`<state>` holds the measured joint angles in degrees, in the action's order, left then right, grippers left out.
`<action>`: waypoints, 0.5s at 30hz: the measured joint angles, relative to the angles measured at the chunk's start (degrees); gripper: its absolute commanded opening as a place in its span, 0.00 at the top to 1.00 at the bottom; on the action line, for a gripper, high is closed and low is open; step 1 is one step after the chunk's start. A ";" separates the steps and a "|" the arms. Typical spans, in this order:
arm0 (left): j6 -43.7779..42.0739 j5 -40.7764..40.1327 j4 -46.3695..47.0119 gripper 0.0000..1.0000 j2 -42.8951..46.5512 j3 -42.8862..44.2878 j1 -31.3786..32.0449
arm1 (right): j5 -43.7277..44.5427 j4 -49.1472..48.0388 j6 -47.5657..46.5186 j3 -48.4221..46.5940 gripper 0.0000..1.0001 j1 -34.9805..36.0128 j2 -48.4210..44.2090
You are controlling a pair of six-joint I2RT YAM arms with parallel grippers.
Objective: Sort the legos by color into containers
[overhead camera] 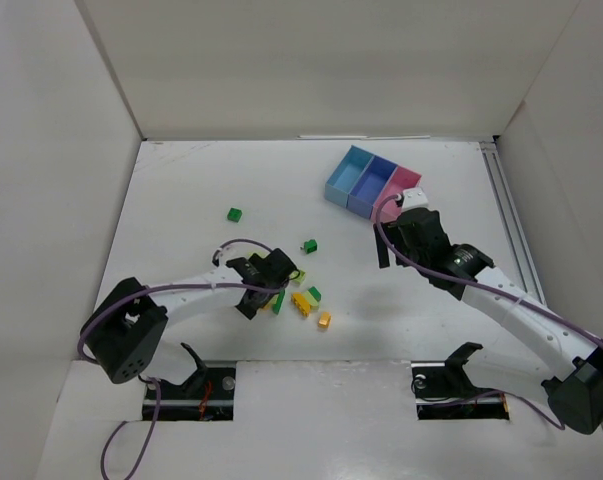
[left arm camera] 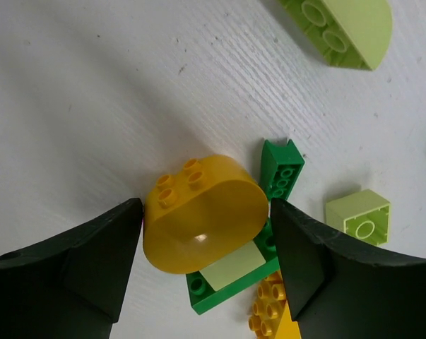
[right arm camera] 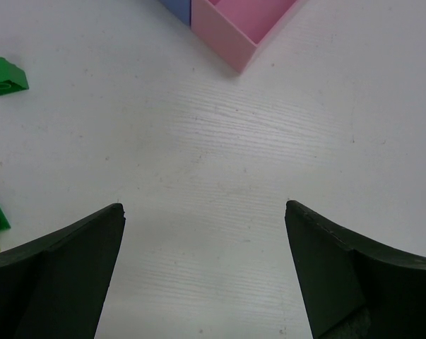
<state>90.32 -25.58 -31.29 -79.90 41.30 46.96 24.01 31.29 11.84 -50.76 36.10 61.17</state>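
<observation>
Left arm is stretched low across the table, and the left gripper (left arm camera: 205, 233) is part open around a rounded yellow brick (left arm camera: 213, 212), fingers (left arm camera: 92, 261) at both its sides, right in the loose pile of legos (overhead camera: 306, 297). Right arm is bent out toward the containers (overhead camera: 364, 205). The right gripper (right arm camera: 202, 272) is spread wide with nothing in it, hanging over bare table just short of the pink bin (right arm camera: 223, 42).

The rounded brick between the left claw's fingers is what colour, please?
The rounded brick is yellow-orange; best in left wrist view.
</observation>
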 measured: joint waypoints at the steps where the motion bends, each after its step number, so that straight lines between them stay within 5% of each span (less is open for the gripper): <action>1: -0.02 0.15 0.04 0.25 0.02 0.00 0.48 | 0.00 0.09 0.00 0.00 0.00 0.00 0.00; 15: 2.10 1.44 -0.72 0.33 0.07 0.02 2.82 | 0.07 1.40 0.02 0.00 0.00 0.00 0.00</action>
<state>92.42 -24.14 -32.01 -79.83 41.32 49.78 24.08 32.69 11.86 -50.76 36.10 61.17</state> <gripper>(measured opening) 0.672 0.995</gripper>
